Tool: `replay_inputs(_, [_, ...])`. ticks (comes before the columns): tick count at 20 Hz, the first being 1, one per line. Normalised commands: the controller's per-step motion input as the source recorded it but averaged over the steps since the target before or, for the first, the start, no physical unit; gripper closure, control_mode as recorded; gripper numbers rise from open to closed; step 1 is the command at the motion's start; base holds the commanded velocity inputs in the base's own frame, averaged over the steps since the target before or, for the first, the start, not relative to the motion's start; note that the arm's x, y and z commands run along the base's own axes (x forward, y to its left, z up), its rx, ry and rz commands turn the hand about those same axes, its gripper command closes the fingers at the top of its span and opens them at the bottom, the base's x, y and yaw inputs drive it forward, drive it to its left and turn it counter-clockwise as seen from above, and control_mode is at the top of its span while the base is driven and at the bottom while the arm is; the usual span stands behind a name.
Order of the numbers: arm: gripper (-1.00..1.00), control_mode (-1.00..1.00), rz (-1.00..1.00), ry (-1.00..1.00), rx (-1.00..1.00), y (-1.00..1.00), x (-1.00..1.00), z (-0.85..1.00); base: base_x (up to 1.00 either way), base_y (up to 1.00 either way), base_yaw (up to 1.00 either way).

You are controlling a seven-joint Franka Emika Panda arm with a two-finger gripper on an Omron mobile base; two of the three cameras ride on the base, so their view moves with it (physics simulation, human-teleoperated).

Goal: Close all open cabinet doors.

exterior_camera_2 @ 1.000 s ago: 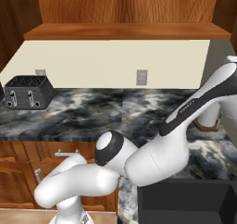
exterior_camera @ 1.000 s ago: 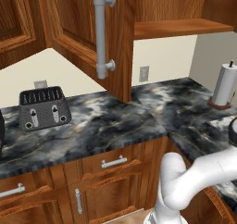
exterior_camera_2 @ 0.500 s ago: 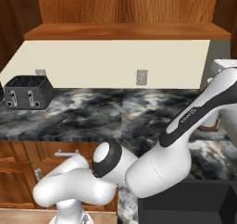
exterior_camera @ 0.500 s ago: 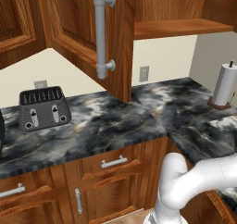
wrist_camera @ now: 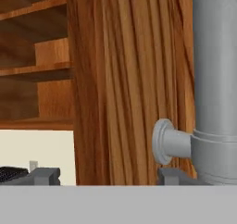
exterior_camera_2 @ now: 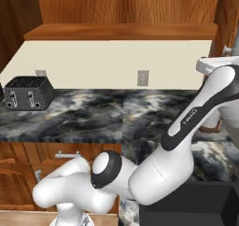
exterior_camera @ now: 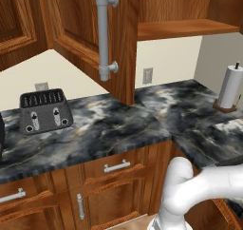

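Swinging out over the counter (exterior_camera: 118, 124), an open cabinet door (exterior_camera: 80, 29) stands with its top cut off by the frame in the left base view. Its grey bar handle (exterior_camera: 103, 32) runs vertically, long axis upright, held off the wood by two short standoffs. Behind the door an open shelf (exterior_camera: 185, 28) is exposed. In the hand view the door (wrist_camera: 125, 79) is close up, with the handle (wrist_camera: 215, 79) at the right edge and cut off there. The gripper (wrist_camera: 104, 176) shows as two grey tips at the bottom, spread apart, one either side of the door edge, pinching nothing visible; contact cannot be judged. No writing is legible on the toaster (exterior_camera: 45, 111), outlet (exterior_camera: 148, 75) or paper towel roll (exterior_camera: 231, 86).
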Motion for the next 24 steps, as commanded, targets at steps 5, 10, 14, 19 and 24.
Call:
replay_inputs(5, [-1.00, -1.00, 0.12, 0.00, 0.00, 0.42, 0.78, 0.00, 0.00, 0.00, 0.00])
replay_inputs(10, [-1.00, -1.00, 0.11, 0.00, 0.01, 0.42, 0.86, 0.00, 0.00, 0.00, 0.00])
replay_inputs(14, [-1.00, -1.00, 0.09, 0.00, 0.01, 0.46, 0.93, 0.00, 0.00, 0.00, 0.00])
replay_inputs(19, [-1.00, -1.00, 0.10, 0.00, 0.02, 0.41, 0.92, 0.00, 0.00, 0.00, 0.00])
replay_inputs(24, [-1.00, -1.00, 0.10, 0.00, 0.03, 0.35, 0.92, 0.00, 0.00, 0.00, 0.00])
